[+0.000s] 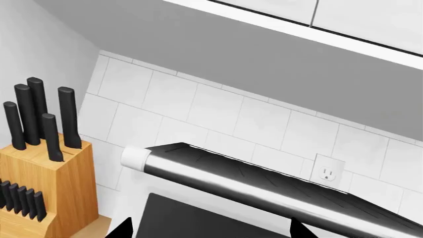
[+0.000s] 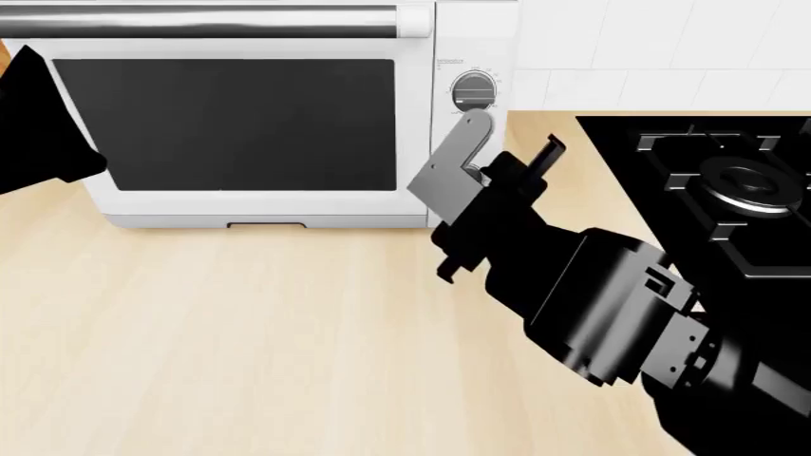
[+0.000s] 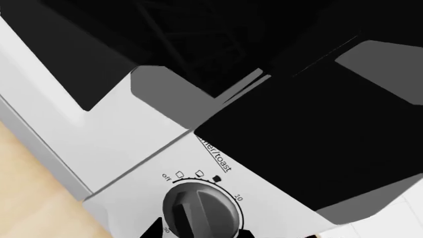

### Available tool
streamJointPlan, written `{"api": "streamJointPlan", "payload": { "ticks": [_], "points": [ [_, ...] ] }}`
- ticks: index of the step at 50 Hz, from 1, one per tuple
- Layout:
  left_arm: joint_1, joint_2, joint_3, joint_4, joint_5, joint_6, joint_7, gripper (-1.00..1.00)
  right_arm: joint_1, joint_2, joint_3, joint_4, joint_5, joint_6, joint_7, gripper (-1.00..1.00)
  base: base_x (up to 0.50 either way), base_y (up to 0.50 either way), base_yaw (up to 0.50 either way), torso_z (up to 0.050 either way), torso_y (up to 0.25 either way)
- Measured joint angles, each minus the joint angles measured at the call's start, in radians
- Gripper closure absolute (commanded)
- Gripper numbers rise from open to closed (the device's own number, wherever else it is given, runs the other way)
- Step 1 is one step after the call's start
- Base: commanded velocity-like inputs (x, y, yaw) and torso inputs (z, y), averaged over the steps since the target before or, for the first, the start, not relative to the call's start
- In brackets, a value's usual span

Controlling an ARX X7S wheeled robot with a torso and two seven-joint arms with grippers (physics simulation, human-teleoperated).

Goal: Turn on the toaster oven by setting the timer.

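The white toaster oven (image 2: 254,204) stands at the back of the wooden counter, with a dark glass door (image 2: 228,123) and a silver bar handle (image 2: 203,19). One grey timer knob (image 2: 472,90) shows on its right panel. My right gripper (image 2: 515,130) is open right in front of that knob. In the right wrist view the knob (image 3: 201,210) sits between the two fingertips of the right gripper (image 3: 200,232); I cannot tell if they touch it. My left gripper (image 1: 211,230) is open and empty, facing the oven's handle (image 1: 264,186).
A black gas hob (image 2: 709,180) is set into the counter right of the oven. A wooden knife block (image 1: 39,183) stands beside the oven's left end. A wall outlet (image 1: 328,171) and white tiles lie behind. My left arm (image 2: 32,123) crosses the oven's left edge.
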Motion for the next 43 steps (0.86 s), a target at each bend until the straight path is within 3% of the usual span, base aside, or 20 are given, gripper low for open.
{"api": "streamJointPlan", "payload": {
  "ticks": [43],
  "points": [
    [0.015,-0.010,0.007,0.000,-0.001,0.022,-0.004,-1.00,-0.104,-0.039,0.188,0.021,0.083,-0.038,0.097,1.00,0.00,0.00,0.00,0.000,0.000]
  ]
}}
